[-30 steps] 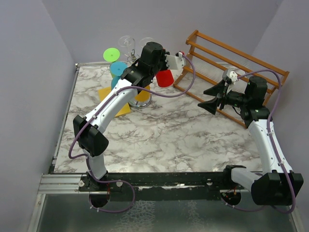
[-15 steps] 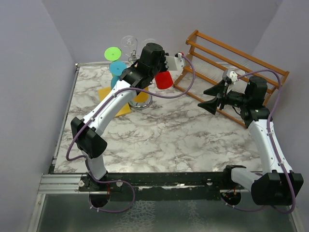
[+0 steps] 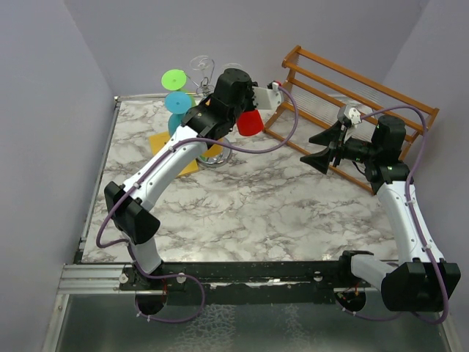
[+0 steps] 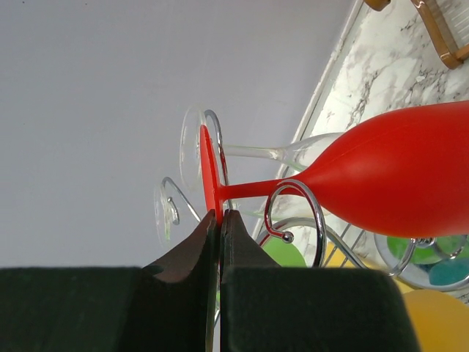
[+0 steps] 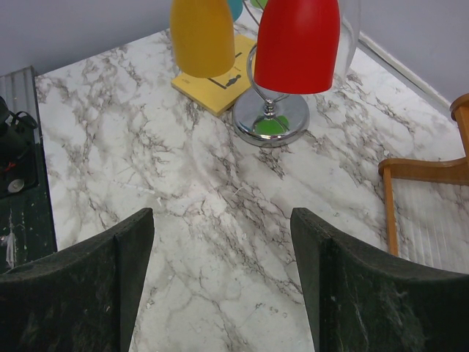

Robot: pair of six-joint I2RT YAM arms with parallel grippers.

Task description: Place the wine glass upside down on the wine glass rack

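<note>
The wine glass [image 4: 396, 172], foot pinched in the left gripper [image 4: 220, 215], stretches stem-first sideways from the fingertips across a scroll of the wine glass rack [image 4: 287, 236], while the right gripper [image 5: 220, 220] hangs spread, well apart.

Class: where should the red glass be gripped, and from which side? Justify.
Grip the red glass by its flat foot, edge-on at the rim, as the left hand does. The thin disc suits a flat pinch; the bowl is wide and rounded, and the stem must stay free for the rack scroll.
</note>
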